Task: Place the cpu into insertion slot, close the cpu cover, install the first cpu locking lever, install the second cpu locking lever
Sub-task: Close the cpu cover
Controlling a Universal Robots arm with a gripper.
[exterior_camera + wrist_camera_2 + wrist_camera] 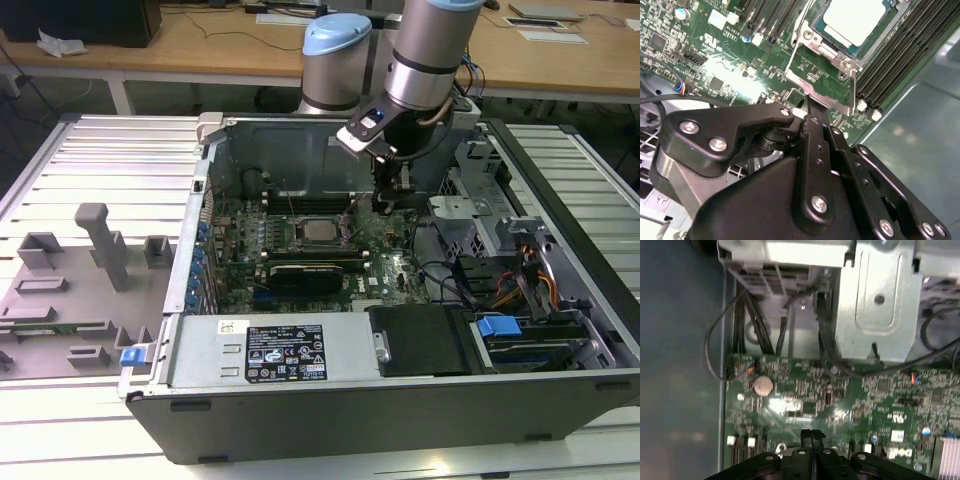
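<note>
Open computer case (400, 425) sits on the ribbed metal desk (110, 160), centre of the exterior view. Grey fixture blocks (100, 250) stand on the desk at the exterior view's left, apart from the case. The arm (430, 60) drops in from upper centre and hides the board strip behind it.

The case holds a green motherboard (240, 250) and a labelled power supply box (285, 352) along the near wall. A drive cage (875, 305) with cable bundles (747, 330) is at the exterior view's right, and a blue clip (499, 326) is lower right. A long black card (310, 272) lies just below the insertion slot (297, 240).

The cpu (855, 17) is seated in the slot: square, flat, pale silvery top. The cpu cover (827, 50) stands open beside it, the chip uncovered. A thin wire lever (854, 90) runs along the cover's edge beside the memory slots (900, 60); latched or not, cannot tell.

The jaws are pressed together with only a thin seam and nothing seen between them. Their tips are just beside the cover's edge, at the exterior view's right of the slot. The black linkage (765, 190) hides the board under it.
</note>
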